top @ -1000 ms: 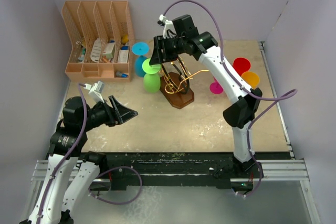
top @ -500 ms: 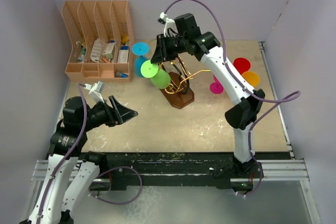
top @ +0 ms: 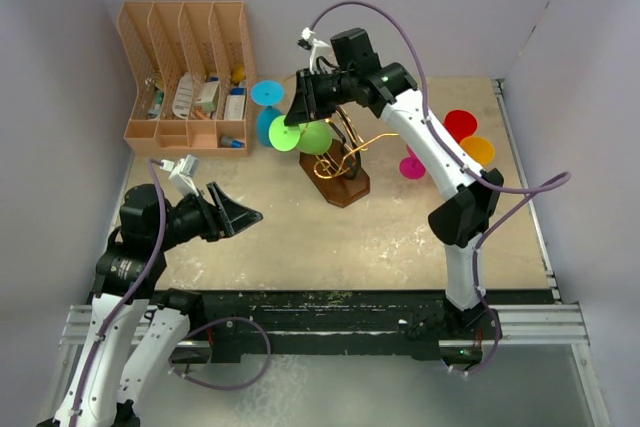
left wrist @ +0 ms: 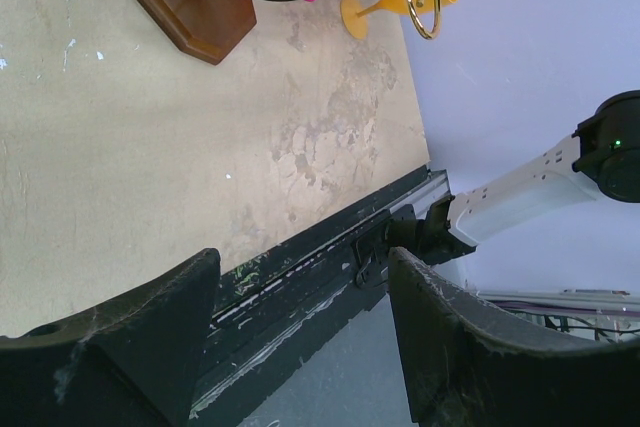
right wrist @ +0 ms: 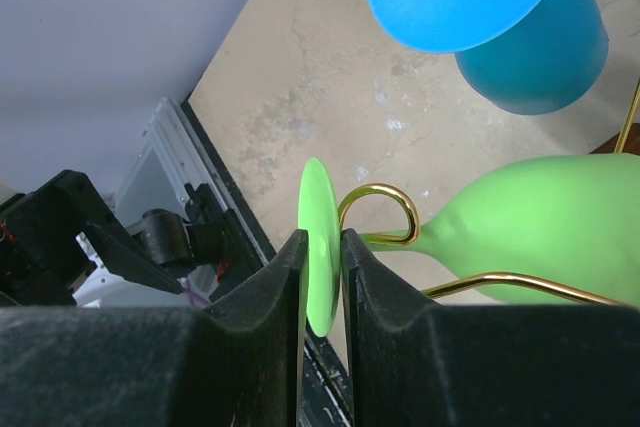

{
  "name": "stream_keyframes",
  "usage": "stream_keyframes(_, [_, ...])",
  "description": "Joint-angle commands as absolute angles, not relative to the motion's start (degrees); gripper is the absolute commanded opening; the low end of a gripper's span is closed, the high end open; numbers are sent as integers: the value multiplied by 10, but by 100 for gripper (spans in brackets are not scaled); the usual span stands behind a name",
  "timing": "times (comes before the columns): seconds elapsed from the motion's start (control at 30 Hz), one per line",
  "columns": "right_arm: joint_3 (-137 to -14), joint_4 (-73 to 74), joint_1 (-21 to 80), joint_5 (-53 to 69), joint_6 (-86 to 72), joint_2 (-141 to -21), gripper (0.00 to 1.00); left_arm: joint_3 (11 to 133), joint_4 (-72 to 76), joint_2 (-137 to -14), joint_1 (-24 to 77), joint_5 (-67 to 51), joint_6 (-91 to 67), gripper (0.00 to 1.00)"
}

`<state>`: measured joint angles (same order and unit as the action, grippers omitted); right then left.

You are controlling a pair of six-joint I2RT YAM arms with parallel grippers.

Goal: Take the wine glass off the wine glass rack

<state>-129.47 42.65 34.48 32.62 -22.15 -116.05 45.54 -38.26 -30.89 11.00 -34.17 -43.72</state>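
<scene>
The green wine glass (top: 316, 137) lies tilted sideways on the wine glass rack (top: 345, 183), a gold wire stand on a dark brown wooden base. Its stem rests in a curled gold arm (right wrist: 380, 193). My right gripper (right wrist: 322, 247) is shut on the glass's flat green foot (right wrist: 320, 209), one finger on each face of the disc; in the top view this gripper (top: 297, 113) sits at the rack's left side. My left gripper (top: 244, 213) hovers open and empty near the table's front left, far from the rack; its wrist view catches the rack's base (left wrist: 185, 2).
A blue glass (top: 266, 107) hangs bowl-down at the rack's left, close below my right fingers (right wrist: 530, 57). Pink (top: 412, 165), red (top: 460, 125) and orange (top: 478, 151) glasses stand at the right. A tan slotted organiser (top: 185, 77) fills the back left corner.
The right jaws closed onto the green glass's foot. The glass swung from hanging bowl-down at the rack's left to lying sideways, bowl up toward the rack. The left arm stayed still.
</scene>
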Motion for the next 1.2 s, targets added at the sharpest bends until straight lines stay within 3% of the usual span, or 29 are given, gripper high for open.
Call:
stream_keyframes(0.0, [-1290, 412, 348, 349, -224, -1133, 21, 464, -362, -307, 109, -339, -426, 71])
stream_keyframes(0.17, [-1288, 409, 348, 338, -228, -1130, 0, 464, -362, -307, 109, -339, -426, 71])
stream_keyframes(0.8, [-1137, 226, 281, 313, -340, -1028, 0, 470, -351, -312, 109, -342, -435, 71])
stream_keyframes(1.17, [-1119, 51, 265, 365, -451, -1046, 0, 473, -346, -314, 109, -342, -440, 71])
